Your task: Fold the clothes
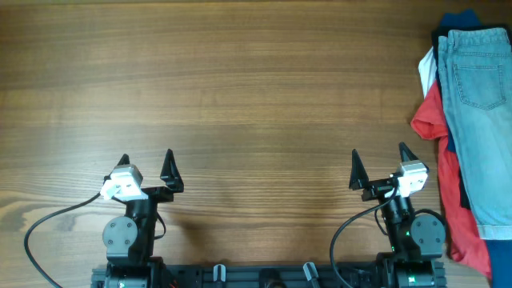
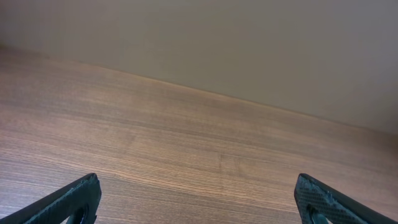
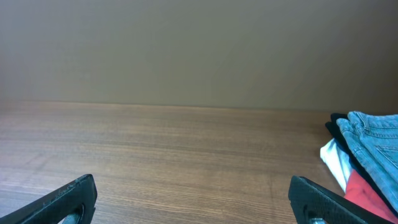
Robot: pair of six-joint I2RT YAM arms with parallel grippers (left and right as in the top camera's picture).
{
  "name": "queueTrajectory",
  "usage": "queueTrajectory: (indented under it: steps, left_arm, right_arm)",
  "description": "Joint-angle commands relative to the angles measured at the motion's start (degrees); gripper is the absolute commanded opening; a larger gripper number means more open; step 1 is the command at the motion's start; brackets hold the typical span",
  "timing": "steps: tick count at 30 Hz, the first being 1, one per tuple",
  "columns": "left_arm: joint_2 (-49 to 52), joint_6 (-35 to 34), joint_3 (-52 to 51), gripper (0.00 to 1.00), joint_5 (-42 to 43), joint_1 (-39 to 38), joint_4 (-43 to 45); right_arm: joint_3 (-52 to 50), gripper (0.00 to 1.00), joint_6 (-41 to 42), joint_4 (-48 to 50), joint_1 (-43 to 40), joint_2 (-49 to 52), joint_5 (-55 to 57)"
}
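Observation:
The light-blue denim shorts (image 1: 480, 104) lie on top of a pile of clothes at the far right edge of the table, waistband to the back, one stitched pocket showing. They also show at the right edge of the right wrist view (image 3: 376, 146). My left gripper (image 1: 146, 160) is open and empty near the table's front left, over bare wood (image 2: 199, 193). My right gripper (image 1: 380, 160) is open and empty near the front right, left of the pile (image 3: 193, 196).
Under the shorts lie a red shirt (image 1: 448, 176), a white garment (image 1: 426, 70), a black garment (image 3: 341, 127) and a dark blue one (image 1: 460, 18). The wooden table (image 1: 240, 88) ends at a plain wall (image 3: 186, 50) behind.

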Motion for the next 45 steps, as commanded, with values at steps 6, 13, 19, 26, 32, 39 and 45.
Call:
queueTrajectory:
  steps: [6, 13, 19, 26, 32, 39, 45]
  left_arm:
    - [-0.57, 1.14, -0.22, 1.00, -0.35, -0.24, 0.02]
    - [-0.57, 1.14, -0.22, 1.00, -0.35, -0.24, 0.02]
    - [-0.57, 1.14, -0.22, 1.00, -0.35, -0.24, 0.02]
    - [-0.57, 1.14, -0.22, 1.00, -0.35, -0.24, 0.00]
    - [-0.57, 1.14, -0.22, 1.00, -0.35, -0.24, 0.02]
    - [-0.57, 1.14, -0.22, 1.00, -0.35, -0.24, 0.02]
    - [-0.57, 1.14, -0.22, 1.00, -0.37, -0.24, 0.02]
  right_arm:
    - [-0.02, 1.00, 0.35, 0.20, -0.26, -0.50, -0.92]
    - [-0.02, 1.00, 0.35, 0.20, -0.26, -0.50, -0.92]
    - [-0.02, 1.00, 0.35, 0.20, -0.26, -0.50, -0.92]
    - [-0.02, 1.00, 0.37, 0.20, -0.26, -0.50, -0.92]
    - [-0.02, 1.00, 0.35, 0.20, -0.26, -0.50, -0.92]
    - [-0.02, 1.00, 0.35, 0.24, -0.26, -0.50, -0.92]
    - [-0.02, 1.00, 19.61, 0.68, -0.26, -0.50, -5.70]
